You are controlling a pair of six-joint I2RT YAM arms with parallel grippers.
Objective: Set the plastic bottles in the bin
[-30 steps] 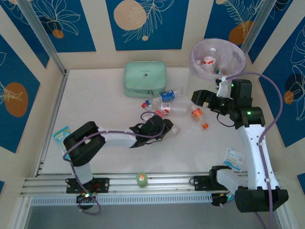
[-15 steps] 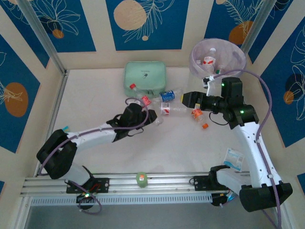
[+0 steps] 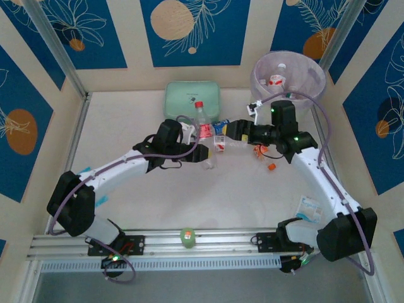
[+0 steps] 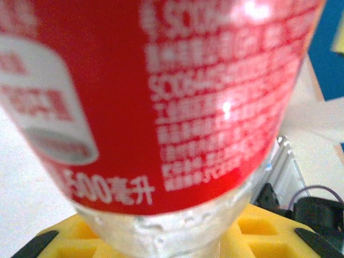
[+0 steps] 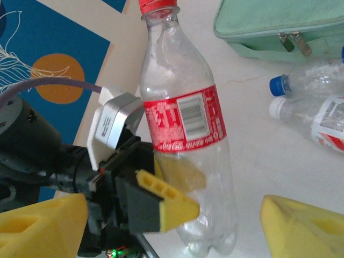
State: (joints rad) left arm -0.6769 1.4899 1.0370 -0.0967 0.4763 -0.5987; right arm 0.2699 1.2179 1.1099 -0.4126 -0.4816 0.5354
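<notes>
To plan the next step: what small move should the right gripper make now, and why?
Probably move the right gripper left towards the red-label bottle: its open fingers are still short of the bottle, which the left gripper holds upright, and the bin stands at the far right.

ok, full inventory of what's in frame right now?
Red-label bottle: 1, clear, red cap, upright in the left gripper.
Bottles lying on the table: 3 visible, clear; blue label, red-white label, orange label.
Bin: 1, whitish with lilac liner, far right; bottles inside, count unclear.
Case: 1, mint green, far centre.
Orange cap: 1, on the orange-label bottle.
Green object: 1, small, on the front rail.
Packet: 1, white-blue, near right.
Left gripper: shut on the red-label bottle.
Right gripper: open, facing that bottle.
</notes>
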